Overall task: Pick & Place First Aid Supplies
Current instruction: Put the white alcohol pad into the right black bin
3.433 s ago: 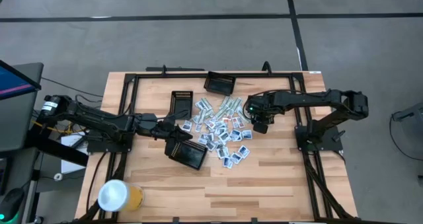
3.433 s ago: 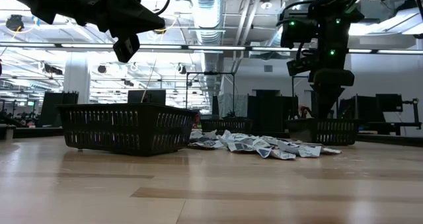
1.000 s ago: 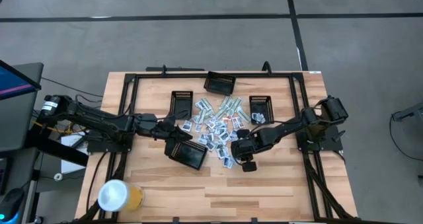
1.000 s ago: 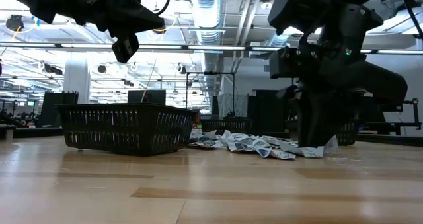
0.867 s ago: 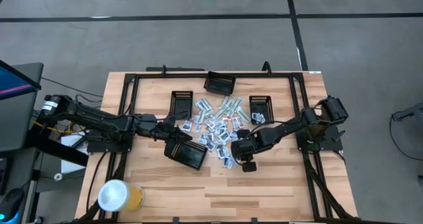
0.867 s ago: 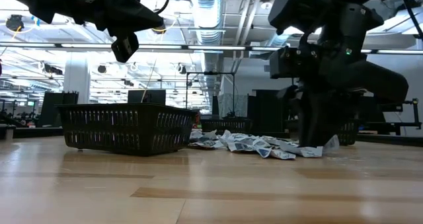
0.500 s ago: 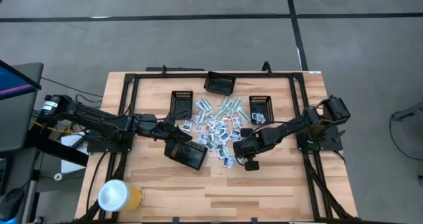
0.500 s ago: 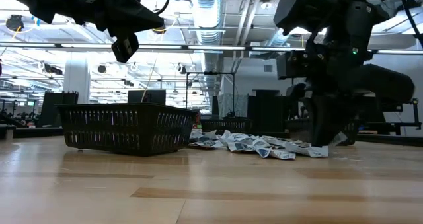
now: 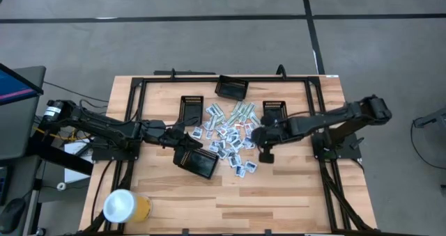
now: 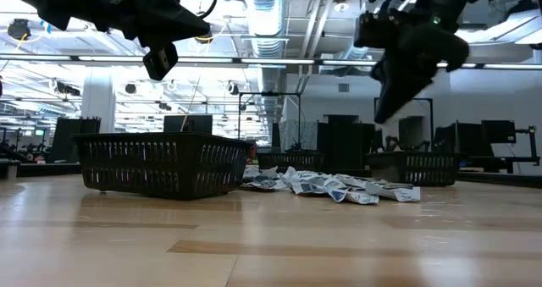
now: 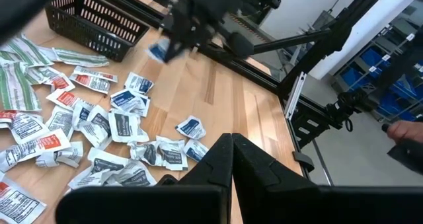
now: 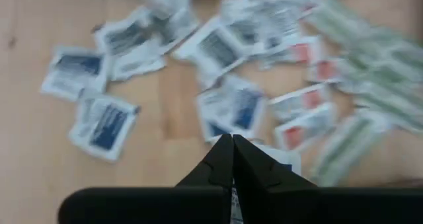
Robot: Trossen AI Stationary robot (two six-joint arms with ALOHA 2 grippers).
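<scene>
The first aid supplies lie in a loose pile at mid-table: white sachets with blue or red marks and pale green strips, also seen in the low view and both wrist views. My right gripper hangs raised over the pile's right edge, shut on one blue-marked sachet. My left gripper is shut and holds nothing; it hovers above the near black mesh tray. My right gripper pinches one white, blue-marked sachet between its two fingers, coming from above and pointing down. The fingers hide which edge they are on. The sachet is lifted clear of the pile and hangs below the fingertips.
Three more black mesh trays stand on the table: one at the far edge, one left of the pile, and one right of it, just beyond my right gripper. A yellow and white cup lies at the near left corner. Bare wood lies near the front edge.
My right gripper stood low at the pile's near right edge, then rose and moved toward the table's far edge, carrying one sachet up off the pile. The left arm kept still.
</scene>
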